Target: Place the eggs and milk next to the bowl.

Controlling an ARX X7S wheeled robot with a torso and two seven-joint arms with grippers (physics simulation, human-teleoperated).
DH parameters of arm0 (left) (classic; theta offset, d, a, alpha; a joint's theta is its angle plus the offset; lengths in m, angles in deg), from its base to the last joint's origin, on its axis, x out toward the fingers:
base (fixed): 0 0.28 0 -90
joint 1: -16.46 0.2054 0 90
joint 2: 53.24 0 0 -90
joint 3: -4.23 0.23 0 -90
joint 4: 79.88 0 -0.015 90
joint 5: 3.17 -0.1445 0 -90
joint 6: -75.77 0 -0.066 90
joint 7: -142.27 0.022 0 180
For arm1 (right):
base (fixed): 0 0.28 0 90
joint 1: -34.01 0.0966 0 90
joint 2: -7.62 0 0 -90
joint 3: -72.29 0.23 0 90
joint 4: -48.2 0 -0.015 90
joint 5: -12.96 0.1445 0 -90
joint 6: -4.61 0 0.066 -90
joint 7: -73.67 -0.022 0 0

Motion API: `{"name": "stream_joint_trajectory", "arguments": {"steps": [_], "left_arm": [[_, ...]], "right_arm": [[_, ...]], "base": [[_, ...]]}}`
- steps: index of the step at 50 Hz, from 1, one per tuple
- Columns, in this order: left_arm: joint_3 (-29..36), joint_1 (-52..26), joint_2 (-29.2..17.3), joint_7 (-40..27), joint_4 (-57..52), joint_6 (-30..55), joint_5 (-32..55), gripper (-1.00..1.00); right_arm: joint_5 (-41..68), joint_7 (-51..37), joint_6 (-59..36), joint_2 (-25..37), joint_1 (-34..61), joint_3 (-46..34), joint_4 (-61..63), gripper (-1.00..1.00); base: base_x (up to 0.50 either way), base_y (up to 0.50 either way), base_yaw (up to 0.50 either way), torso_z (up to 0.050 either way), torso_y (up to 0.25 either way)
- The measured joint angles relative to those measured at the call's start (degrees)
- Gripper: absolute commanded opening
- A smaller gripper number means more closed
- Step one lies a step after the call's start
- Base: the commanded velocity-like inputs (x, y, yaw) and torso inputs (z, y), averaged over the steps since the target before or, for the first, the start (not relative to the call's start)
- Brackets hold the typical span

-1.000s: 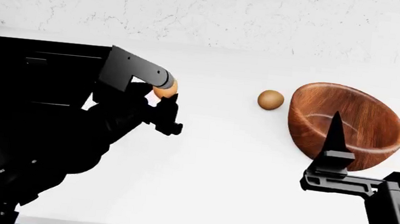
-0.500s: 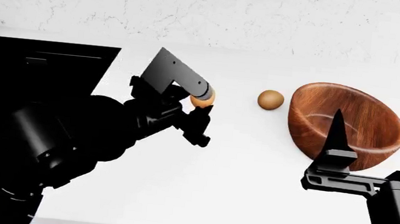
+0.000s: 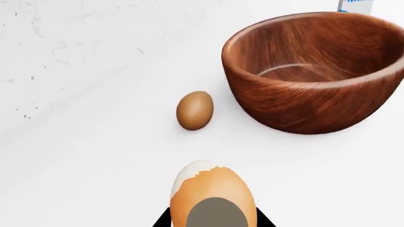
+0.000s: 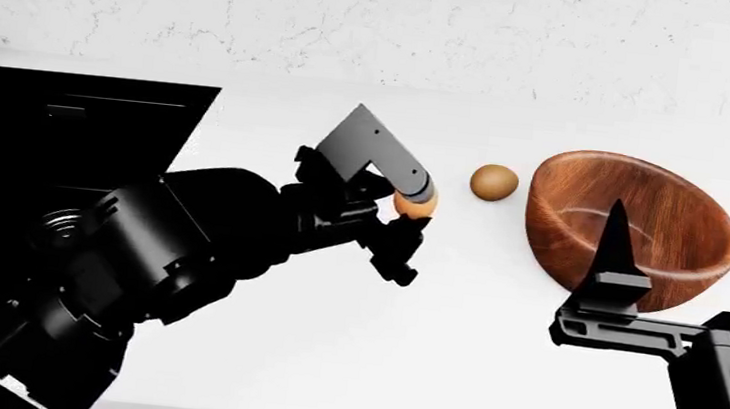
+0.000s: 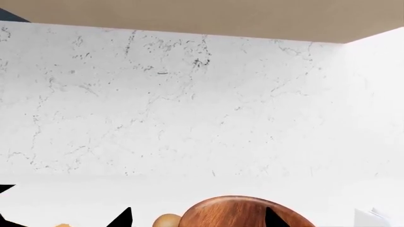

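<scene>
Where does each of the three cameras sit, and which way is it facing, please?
Head view: high on the robot, facing forward and down at the counter; shows both arms, left gripper holding the lighter egg, right gripper open before the bowl.
Left wrist view: behind the held lighter egg, facing the darker egg and bowl.
Right wrist view: low, facing the marble wall; fingertips show.
Shared: all three show the bowl and the darker egg.

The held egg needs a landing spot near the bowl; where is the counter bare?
Bare counter lies between the left gripper with its orange egg and the brown egg, also in front of the bowl. Crowded: brown egg almost against the bowl.
</scene>
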Motion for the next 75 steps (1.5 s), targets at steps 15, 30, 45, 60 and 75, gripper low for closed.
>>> {"name": "stream_joint_trajectory", "arguments": {"steps": [15,30,45,60,75], "left_arm": [[3.7,-2.6,4.8,6.7,10.0,-5.1,-3.3,-1.0],[6.0,-4.4,10.1,12.4,20.3,-11.0,-5.8,-1.0],[14.6,-8.3,15.1,15.2,35.2,-21.3,0.5,-1.0],[34.4,-13.2,16.5,13.6,42.1,-32.1,18.7,-1.0],[40.0,-14.3,16.8,12.7,43.9,-34.9,24.6,1.0]], "right_arm": [[0.4,-0.2,-0.4,-0.1,0.9,-0.4,-0.2,1.0],[-0.2,0.1,-0.1,-0.2,0.6,-0.6,-0.7,1.0],[-0.8,0.2,0.4,-0.2,0.0,-0.8,-1.0,1.0],[-1.3,0.2,1.1,0.1,-0.8,-0.8,-1.2,1.0],[-2.0,0.2,1.7,0.0,-1.5,-1.1,-1.4,1.0]], "base": [[0.0,0.0,0.0,0.0,0.0],[0.0,0.0,0.0,0.0,0.0],[0.0,0.0,0.0,0.0,0.0],[0.0,0.0,0.0,0.0,0.001],[0.0,0.0,0.0,0.0,0.0]]}}
